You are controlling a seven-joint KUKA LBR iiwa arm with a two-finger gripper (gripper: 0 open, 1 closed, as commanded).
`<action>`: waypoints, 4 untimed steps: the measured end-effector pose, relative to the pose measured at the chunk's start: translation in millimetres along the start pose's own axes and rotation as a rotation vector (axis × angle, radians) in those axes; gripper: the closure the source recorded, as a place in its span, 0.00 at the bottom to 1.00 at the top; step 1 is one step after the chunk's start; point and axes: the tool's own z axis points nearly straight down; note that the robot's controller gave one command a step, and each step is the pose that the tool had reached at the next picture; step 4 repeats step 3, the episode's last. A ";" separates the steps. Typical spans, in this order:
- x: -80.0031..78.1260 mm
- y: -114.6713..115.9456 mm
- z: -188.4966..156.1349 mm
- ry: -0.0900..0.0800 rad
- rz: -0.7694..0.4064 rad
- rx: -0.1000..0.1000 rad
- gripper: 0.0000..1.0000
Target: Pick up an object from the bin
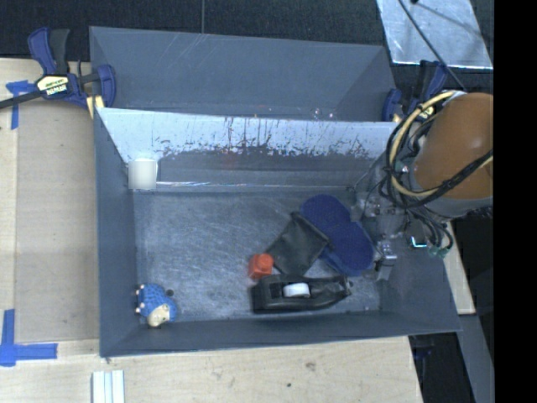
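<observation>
Orange-brown wrist cover (457, 149), ringed with cables, stands highest toward the lens at the right of the frame. Below it the end effector (383, 259) sits low in the right end of the bin (252, 342). Whether it is spread or pressed together I cannot tell, and nothing shows in its grip. By my reading the pick is not yet made: the lift, and probably the grasp itself, are left to do.

Left to right across the floor:
- A small white cylinder (143, 173) stands against the back wall at upper left.
- A blue and yellow toy (155, 305) lies alone in the lower-left corner.
- A small orange-red piece (261, 264) lies at centre, just beside a black dispenser-like thing (302, 295) that lies along the front wall.
- A black flat pouch (298, 242) lies above the dispenser.
- A blue oval thing (340, 232) overlaps the pouch's right edge.

The blue oval thing is nearest the end effector, just beside it or touching; I cannot tell which.

Room is tight there: the right wall and front wall close in, and the cluster crowds it from the left. The left half of the floor lies open, and straight up looks the freest way out.
</observation>
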 end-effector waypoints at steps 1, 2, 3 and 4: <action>-9.4 17.6 83.2 -0.019 0.070 0.009 0.00; -11.4 18.1 76.7 -0.025 0.071 0.007 1.00; -23.0 12.9 -54.6 -0.017 0.073 0.002 1.00; -23.0 12.9 -54.6 -0.017 0.073 0.002 1.00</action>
